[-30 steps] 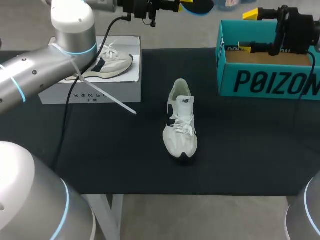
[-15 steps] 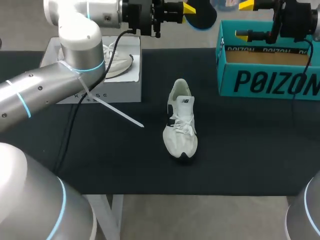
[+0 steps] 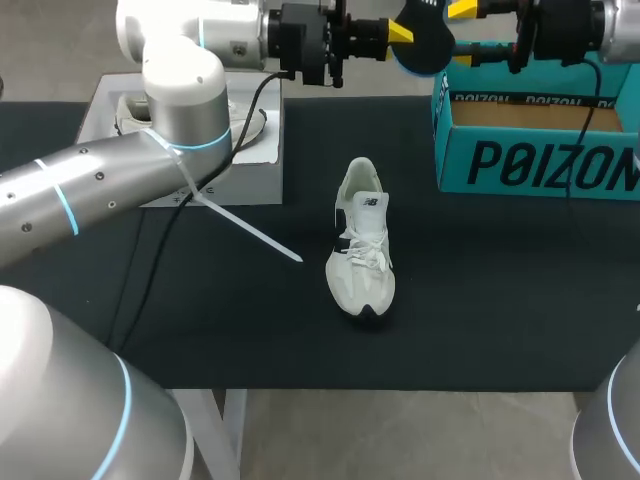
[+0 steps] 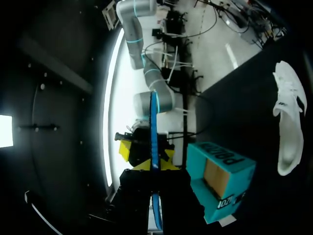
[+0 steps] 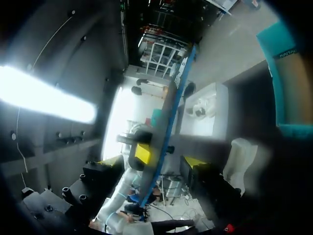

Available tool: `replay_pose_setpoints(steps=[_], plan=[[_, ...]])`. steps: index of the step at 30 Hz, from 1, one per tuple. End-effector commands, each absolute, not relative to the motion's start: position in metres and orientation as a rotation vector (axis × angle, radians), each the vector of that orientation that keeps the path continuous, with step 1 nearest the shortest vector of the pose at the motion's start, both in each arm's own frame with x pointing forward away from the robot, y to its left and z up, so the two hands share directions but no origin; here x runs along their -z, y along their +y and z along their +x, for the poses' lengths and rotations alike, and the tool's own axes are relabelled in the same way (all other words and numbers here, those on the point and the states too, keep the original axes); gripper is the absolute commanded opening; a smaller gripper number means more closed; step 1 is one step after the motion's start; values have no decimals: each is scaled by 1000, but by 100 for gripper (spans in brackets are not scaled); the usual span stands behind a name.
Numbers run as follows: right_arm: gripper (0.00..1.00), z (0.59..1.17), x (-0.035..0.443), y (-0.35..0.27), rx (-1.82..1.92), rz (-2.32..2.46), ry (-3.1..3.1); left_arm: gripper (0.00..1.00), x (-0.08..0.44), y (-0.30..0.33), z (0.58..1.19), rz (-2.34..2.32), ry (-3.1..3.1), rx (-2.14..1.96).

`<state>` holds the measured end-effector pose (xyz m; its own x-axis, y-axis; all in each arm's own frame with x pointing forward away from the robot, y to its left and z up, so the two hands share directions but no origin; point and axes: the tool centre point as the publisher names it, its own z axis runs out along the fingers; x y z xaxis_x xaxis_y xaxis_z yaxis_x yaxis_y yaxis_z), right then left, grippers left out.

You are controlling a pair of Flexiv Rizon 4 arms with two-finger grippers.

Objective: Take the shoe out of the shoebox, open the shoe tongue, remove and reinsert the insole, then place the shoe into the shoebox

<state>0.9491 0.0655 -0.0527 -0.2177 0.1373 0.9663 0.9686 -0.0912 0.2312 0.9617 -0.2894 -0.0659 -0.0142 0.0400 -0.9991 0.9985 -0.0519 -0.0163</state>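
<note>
The teal shoebox (image 3: 540,160) stands open at the far right of the black table (image 3: 480,300). The white shoe (image 3: 361,240) lies on the table to the shoebox's left and nearer the front, toe toward the front edge. The dark blue insole (image 3: 425,45) hangs in the air just past the shoebox's far left corner. The left gripper (image 3: 398,32) pinches it there with its jaws closed narrow. The right gripper (image 3: 462,30), above the shoebox's back wall, has its jaws spread wide beside the insole. A white box (image 3: 215,180) sits well left of the shoebox.
</note>
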Motion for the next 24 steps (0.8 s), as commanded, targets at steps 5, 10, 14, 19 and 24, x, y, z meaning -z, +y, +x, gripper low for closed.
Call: replay_pose_setpoints(steps=[5, 10, 14, 19, 24], plan=[[21, 953, 58, 73, 1341, -1255, -1431, 0, 69, -299, 968, 1292, 1204, 1237], [0, 951, 63, 76, 1319, -1252, -1428, 0, 67, -300, 969, 1287, 1193, 1241], [0, 951, 68, 77, 1311, -1254, -1418, 0, 65, -302, 965, 1320, 1177, 1237], [0, 951, 68, 77, 1329, -1247, -1423, 100, 69, -299, 964, 1327, 1202, 1221], [0, 954, 71, 76, 1363, -1251, -1434, 100, 66, -282, 968, 1307, 1229, 1220]])
